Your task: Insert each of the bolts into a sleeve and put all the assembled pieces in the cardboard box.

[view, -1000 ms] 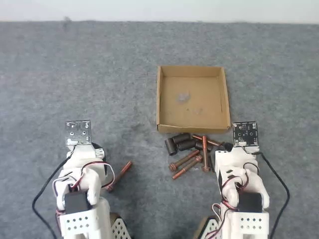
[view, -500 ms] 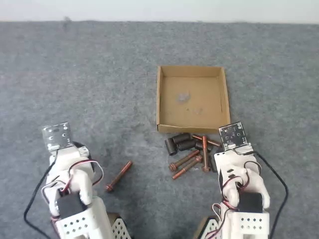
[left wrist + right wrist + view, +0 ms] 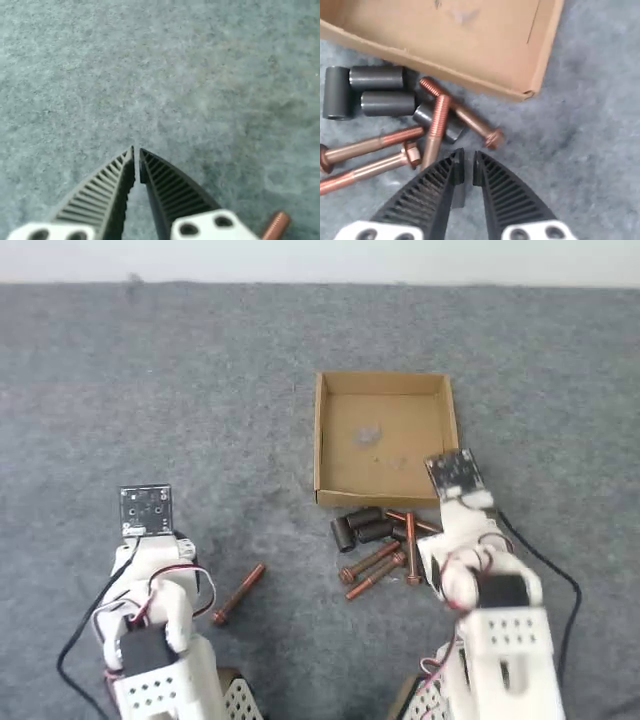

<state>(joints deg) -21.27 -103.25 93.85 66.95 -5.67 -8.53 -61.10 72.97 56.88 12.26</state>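
The cardboard box point(image 3: 319, 440) lies open at the table's middle. Just in front of it sits a pile of dark sleeves point(image 3: 358, 527) and copper bolts point(image 3: 374, 560). One more bolt point(image 3: 238, 593) lies alone to the left. My right gripper point(image 3: 465, 156) hovers shut over the pile's right end, its tips close to a bolt point(image 3: 435, 132) that rests on a sleeve point(image 3: 431, 116). Other sleeves point(image 3: 376, 77) lie along the box wall point(image 3: 470, 77). My left gripper point(image 3: 136, 151) is shut over bare carpet, and the lone bolt's end point(image 3: 276, 225) shows beside it.
Grey carpet covers the whole table point(image 3: 200, 390). The left arm point(image 3: 148, 570) stands at the front left and the right arm point(image 3: 480, 580) at the front right. Inside the box there is nothing.
The right arm has stretched forward and a little left, over the pile toward the box. The left arm swung out to the left and has come partly back.
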